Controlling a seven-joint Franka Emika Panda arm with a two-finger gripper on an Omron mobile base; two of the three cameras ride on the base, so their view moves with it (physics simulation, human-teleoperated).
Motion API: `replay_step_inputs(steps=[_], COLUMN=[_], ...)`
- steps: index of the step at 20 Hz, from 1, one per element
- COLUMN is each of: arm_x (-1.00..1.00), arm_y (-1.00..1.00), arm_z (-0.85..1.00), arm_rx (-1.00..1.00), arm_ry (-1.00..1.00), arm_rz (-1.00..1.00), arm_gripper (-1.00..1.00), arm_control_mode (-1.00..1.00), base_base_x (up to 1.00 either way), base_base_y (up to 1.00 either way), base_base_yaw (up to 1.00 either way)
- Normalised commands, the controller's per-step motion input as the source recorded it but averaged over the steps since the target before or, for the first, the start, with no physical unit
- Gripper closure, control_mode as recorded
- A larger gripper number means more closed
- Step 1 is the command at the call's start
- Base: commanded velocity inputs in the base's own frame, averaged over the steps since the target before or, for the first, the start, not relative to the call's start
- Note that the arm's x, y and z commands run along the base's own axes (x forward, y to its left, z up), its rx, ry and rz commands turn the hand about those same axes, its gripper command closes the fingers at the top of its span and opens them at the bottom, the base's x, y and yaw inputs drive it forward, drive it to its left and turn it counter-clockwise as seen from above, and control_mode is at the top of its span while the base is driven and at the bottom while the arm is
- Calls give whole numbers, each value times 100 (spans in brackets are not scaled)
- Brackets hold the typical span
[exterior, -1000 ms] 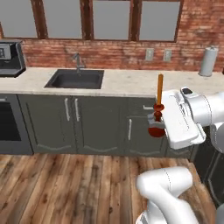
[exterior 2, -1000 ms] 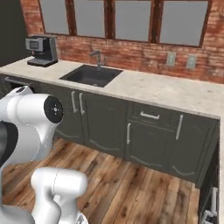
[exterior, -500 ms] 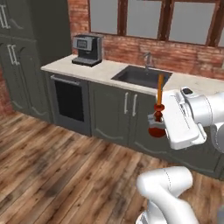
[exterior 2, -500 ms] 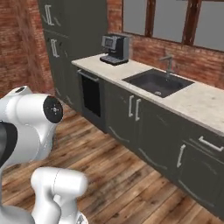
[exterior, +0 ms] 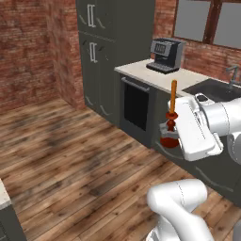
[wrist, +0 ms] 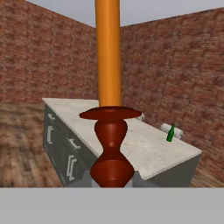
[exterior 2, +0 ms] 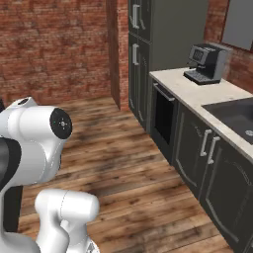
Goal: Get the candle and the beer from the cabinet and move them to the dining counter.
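Note:
My gripper (exterior: 168, 129) is shut on the candle (exterior: 173, 100), gripping its dark red flared holder (exterior: 169, 138), and the orange stick stands upright in front of the white hand. In the hand view the candle (wrist: 109, 65) rises close to the camera, its holder (wrist: 111, 148) at the bottom. Behind it lies the dining counter (wrist: 144, 151), beige-topped on a dark base. The beer (wrist: 170, 133), a small green bottle, stands upright near its near right end. A cabinet is in view.
A kitchen counter with a black coffee machine (exterior: 165, 54) (exterior 2: 207, 62), a built-in oven (exterior: 136, 106) and a sink (exterior: 214, 87) runs along the right. A tall dark unit (exterior: 113, 42) stands beside the brick wall. Open wooden floor (exterior: 70, 150) spreads to the left.
Both base views have swung left along the kitchen counter, so the camera has moved. The candle stays upright in the shut gripper at the same place relative to the arm.

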Motion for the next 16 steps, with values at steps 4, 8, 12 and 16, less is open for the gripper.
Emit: replay_step_inputs(steps=[4, 8, 12, 16], arm_x=[0, 0, 0, 0], arm_y=[0, 0, 0, 0], arm_z=[0, 0, 0, 0], arm_rx=[0, 0, 0, 0], arm_ry=[0, 0, 0, 0], arm_rz=[0, 0, 0, 0], arm_gripper=[100, 100, 100, 100], arm_control_mode=[100, 100, 100, 100], base_base_x=[59, 61, 64, 67], base_base_y=[-11, -15, -19, -22], base_base_yaw=[64, 62, 60, 58])
